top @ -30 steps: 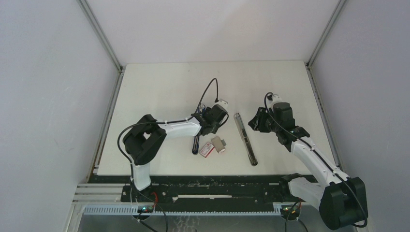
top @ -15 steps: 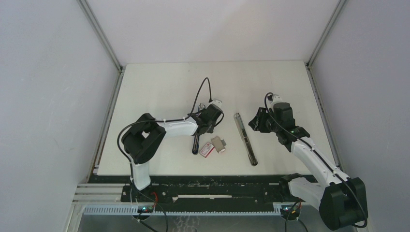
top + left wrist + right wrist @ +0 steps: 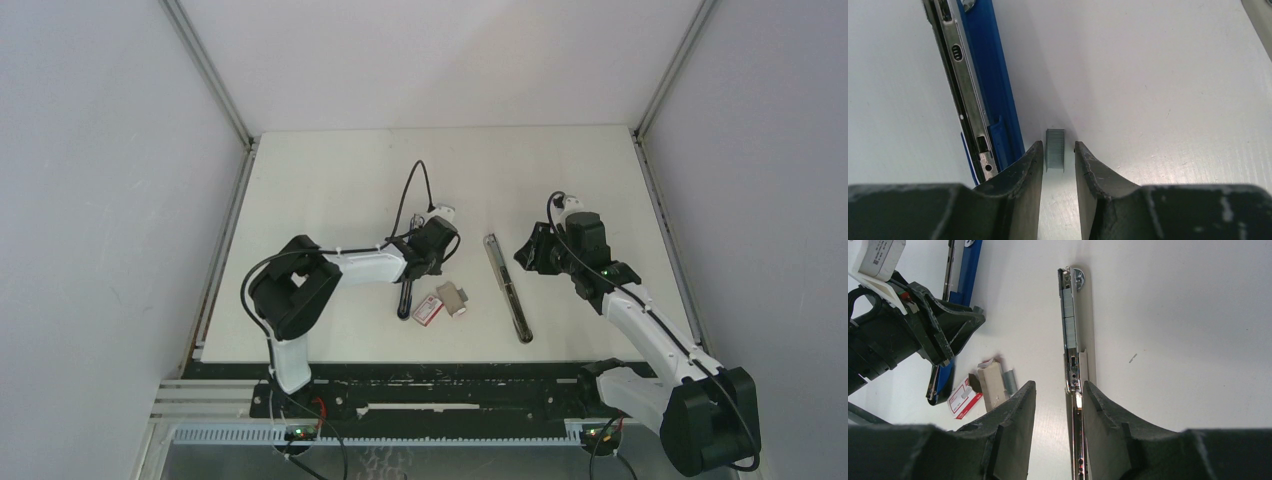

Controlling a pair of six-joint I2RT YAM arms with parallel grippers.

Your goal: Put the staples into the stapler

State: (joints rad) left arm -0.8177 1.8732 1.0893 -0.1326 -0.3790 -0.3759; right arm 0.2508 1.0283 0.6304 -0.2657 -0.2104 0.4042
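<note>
Two staplers lie opened out. The blue one with a metal rail (image 3: 973, 85) is on the left (image 3: 403, 298). The long silver one (image 3: 508, 288) is on the right, and a grey strip sits in its channel (image 3: 1068, 315). A short strip of staples (image 3: 1055, 150) lies flat on the table between the tips of my left gripper (image 3: 1058, 150), with a small gap on each side; the jaws are open. My right gripper (image 3: 1058, 392) is open, and the silver stapler lies on the table, below and to the left of it. The red-and-white box (image 3: 427, 311) and grey tray (image 3: 452, 298) lie between the two staplers.
Another strip of staples (image 3: 1009, 381) lies against the tray (image 3: 990, 385). The left gripper (image 3: 420, 262) is beside the middle of the blue stapler, and the right gripper (image 3: 524, 262) is beside the silver one. White walls stand close around the white table (image 3: 330, 180).
My left gripper has shifted a little to the left and lower, and its jaws have narrowed around the strip. The right arm and the things on the table have not moved.
</note>
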